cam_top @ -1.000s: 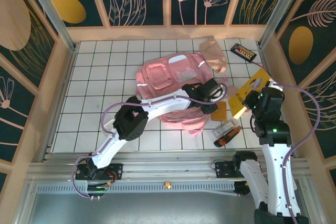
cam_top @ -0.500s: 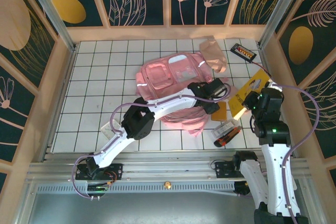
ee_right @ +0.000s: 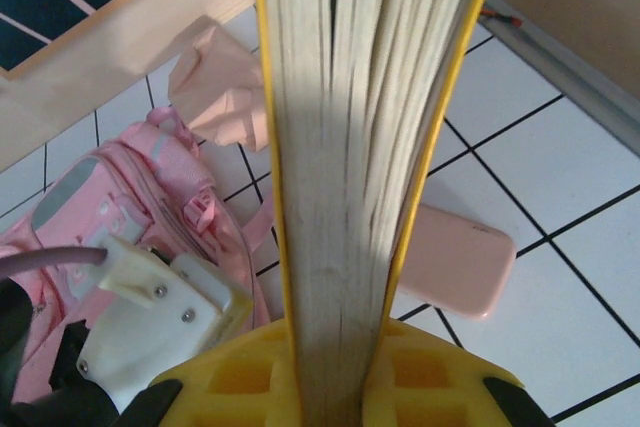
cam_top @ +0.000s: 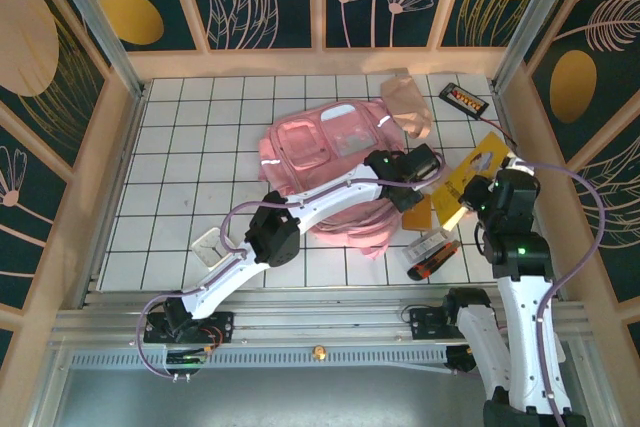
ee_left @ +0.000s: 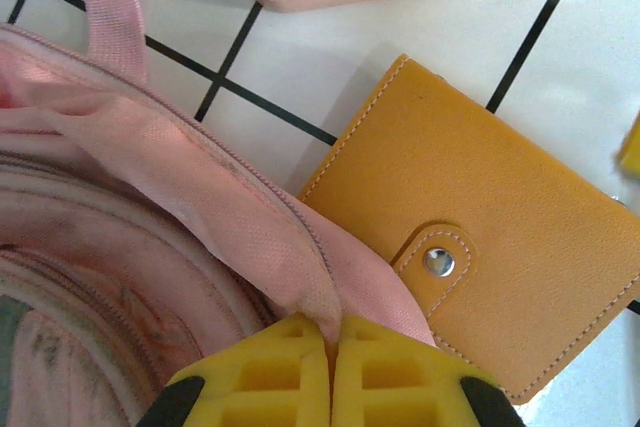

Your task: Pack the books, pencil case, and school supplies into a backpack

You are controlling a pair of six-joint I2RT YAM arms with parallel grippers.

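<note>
We pinched the backpack [ee_left: 150,197] lip and held the yellow booklet [ee_right: 340,147] on edge.
Our left fingers [ee_left: 270,377] were shut on the soft, floppy zip edge, which we judged light and apt to slump, so best taken there; the orange notebook [ee_left: 500,247] lay flat just beyond them. Our right fingers [ee_right: 230,382] clamped the thin, bendy booklet across its covers, long axis running straight out from the fingertips, backpack to their left.

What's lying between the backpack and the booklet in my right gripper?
The orange-brown notebook, lying flat against the backpack edge, just left of the booklet held by the right gripper. The top external view shows it.
</note>
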